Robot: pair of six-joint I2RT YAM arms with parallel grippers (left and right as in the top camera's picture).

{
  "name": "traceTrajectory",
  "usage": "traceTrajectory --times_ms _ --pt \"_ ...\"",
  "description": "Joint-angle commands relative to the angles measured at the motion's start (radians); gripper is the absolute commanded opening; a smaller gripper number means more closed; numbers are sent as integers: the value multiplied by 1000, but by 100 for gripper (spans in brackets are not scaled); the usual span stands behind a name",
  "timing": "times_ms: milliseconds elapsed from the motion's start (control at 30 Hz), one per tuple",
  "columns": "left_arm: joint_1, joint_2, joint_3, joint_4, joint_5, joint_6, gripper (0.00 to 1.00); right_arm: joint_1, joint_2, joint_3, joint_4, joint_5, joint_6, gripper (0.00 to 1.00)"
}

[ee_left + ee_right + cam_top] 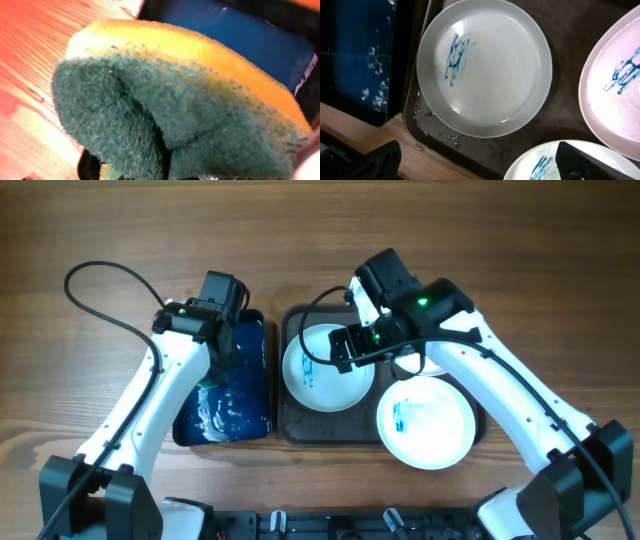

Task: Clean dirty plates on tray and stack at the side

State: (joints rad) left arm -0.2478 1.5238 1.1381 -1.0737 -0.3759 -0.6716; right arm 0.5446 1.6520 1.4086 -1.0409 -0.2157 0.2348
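The large dark grey-brown rectangular tray (pixel 300 426) holds blue-smeared round white plates: near-right plate (pixel 425 422), left plate (pixel 322 370), far-right plate (pixel 433 364). The right gripper (pixel 345 348) hovers spread over the left plate. Farther left, the left gripper (pixel 216 365) pinches a yellow-green sponge (pixel 175 100) above a glossy blue tray (pixel 250 395).

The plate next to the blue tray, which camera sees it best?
Right wrist: the whole plate shows, blue smear clear. Overhead shows it smaller, partly under the right gripper. Left wrist shows a sponge, no plate.
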Motion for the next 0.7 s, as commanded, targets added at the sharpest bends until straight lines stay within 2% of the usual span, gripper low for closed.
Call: traceTrajectory --times_ms 0,233,333,400,467,567,667 --pt "3 11 10 -1 -117 -78 4 0 11 -10 19 6 11 100" --pt "3 17 10 -5 -131 -99 4 0 14 -10 27 11 17 100" --pt "3 17 10 -1 -29 -87 4 -2 44 -10 26 44 64 100" --pt "3 17 10 18 68 -32 4 -2 87 -10 26 44 83 100" --pt "3 17 10 46 160 28 4 -2 147 -10 27 43 92 95" --pt "3 17 10 50 182 40 4 -2 241 -10 39 44 112 76" --pt "3 17 10 51 183 40 4 -2 312 -10 42 81 177 76"
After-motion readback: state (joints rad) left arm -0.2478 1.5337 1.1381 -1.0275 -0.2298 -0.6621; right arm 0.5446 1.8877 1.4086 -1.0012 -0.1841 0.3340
